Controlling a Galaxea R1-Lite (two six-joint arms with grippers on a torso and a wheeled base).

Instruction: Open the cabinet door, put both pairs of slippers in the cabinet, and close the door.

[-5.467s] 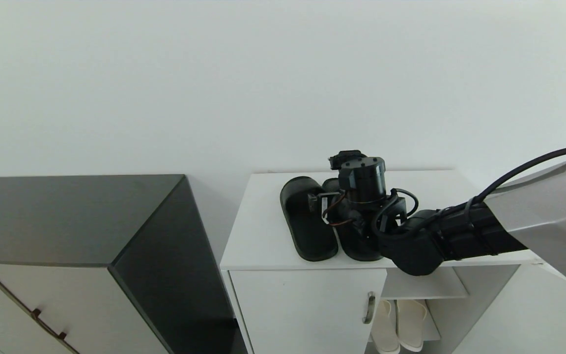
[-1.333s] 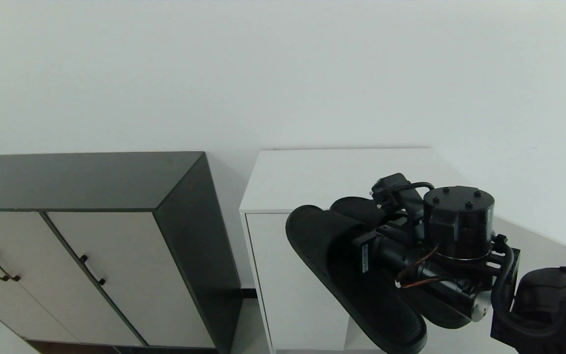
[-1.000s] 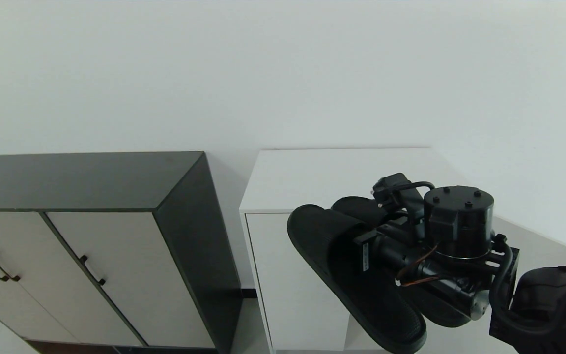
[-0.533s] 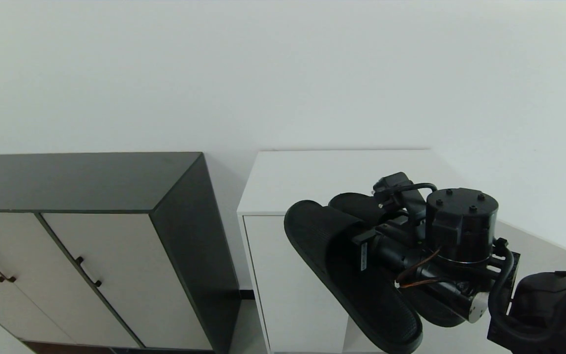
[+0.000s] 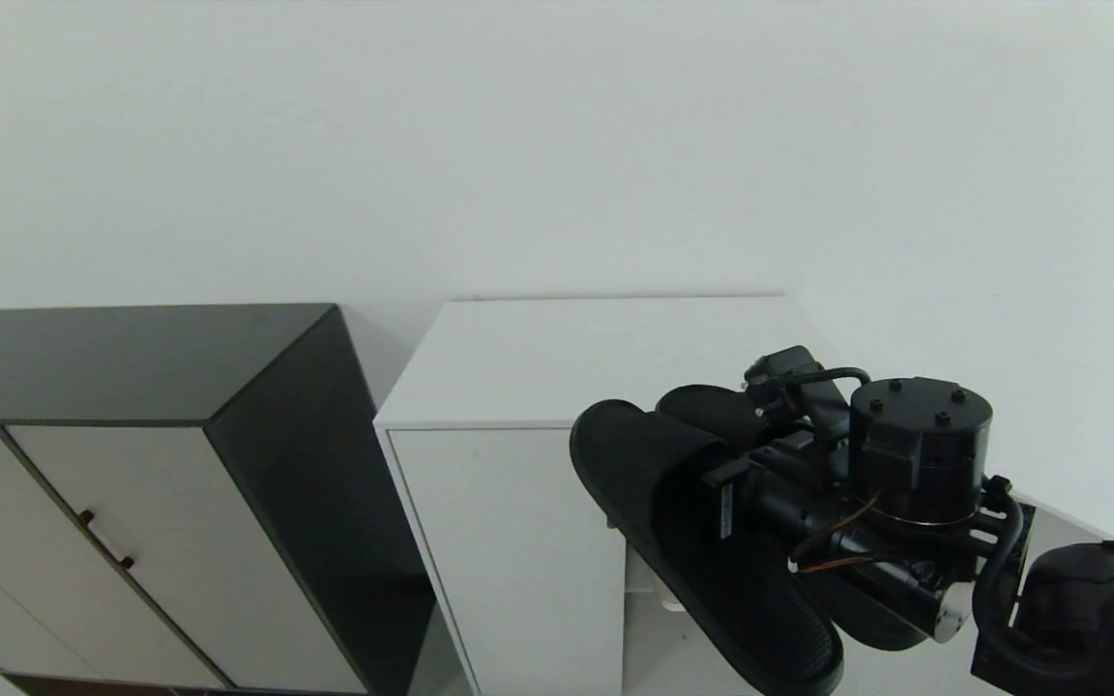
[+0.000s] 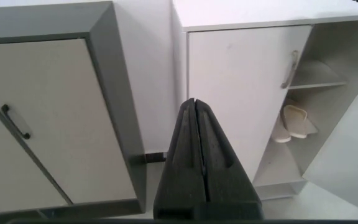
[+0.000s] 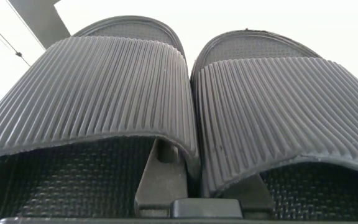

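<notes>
Black slippers (image 5: 702, 522) hang in the air in front of the white cabinet (image 5: 557, 358), side by side and touching, just below its top front edge. Your right gripper (image 7: 204, 186) is clamped on their straps, where the two meet. Their long axis slants: toes up towards the cabinet top, heels low. The cabinet's closed door (image 6: 241, 93) covers its left half. The right compartment stands open, with white slippers (image 6: 294, 121) on its lower shelf. A dark cabinet (image 5: 131, 358) stands just beside the white one. Your left gripper (image 6: 196, 143) is pressed closed on nothing, facing the closed door.
</notes>
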